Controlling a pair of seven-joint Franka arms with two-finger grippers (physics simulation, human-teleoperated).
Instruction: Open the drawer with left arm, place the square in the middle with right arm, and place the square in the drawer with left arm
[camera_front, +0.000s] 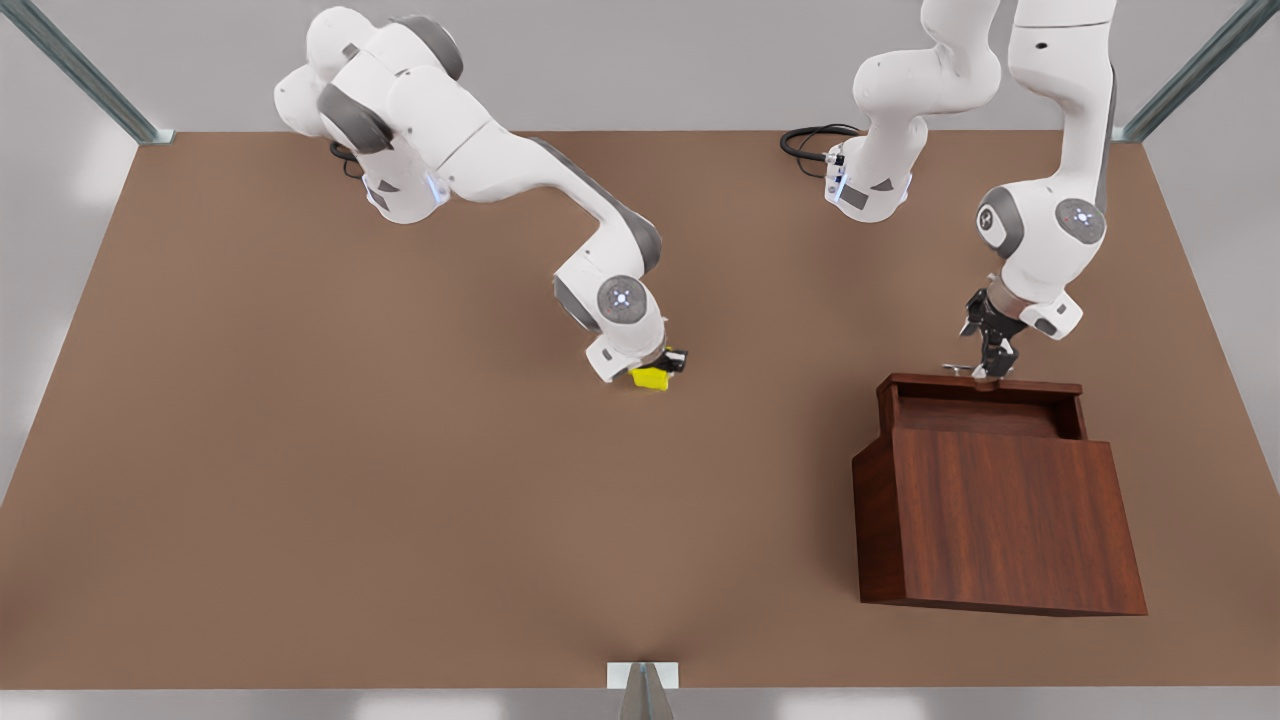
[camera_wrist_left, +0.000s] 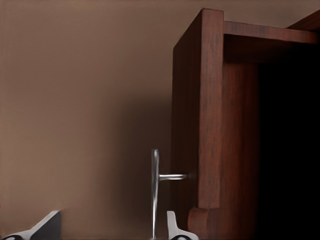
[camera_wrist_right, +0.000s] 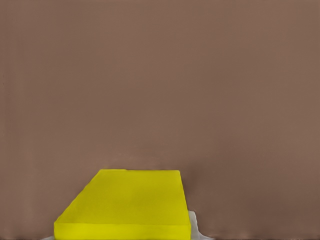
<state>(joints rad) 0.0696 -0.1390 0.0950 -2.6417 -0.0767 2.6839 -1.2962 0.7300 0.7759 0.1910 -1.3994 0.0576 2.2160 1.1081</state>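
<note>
We see our right claw (camera_front: 662, 368) clamped on the square (camera_front: 651, 378) mid-surface (camera_front: 400, 480); our left claw (camera_front: 985, 372) spread wide around the handle (camera_wrist_left: 155, 192) of the open drawer (camera_front: 980, 412), cabinet (camera_front: 1000, 525) beside

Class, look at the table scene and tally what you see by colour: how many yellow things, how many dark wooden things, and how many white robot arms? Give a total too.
Yellow: 1, the square at the right gripper
Dark reddish-brown wood: 1, the cabinet with its drawer pulled open, left gripper at its handle
White arms: 2
Total: 4
</note>
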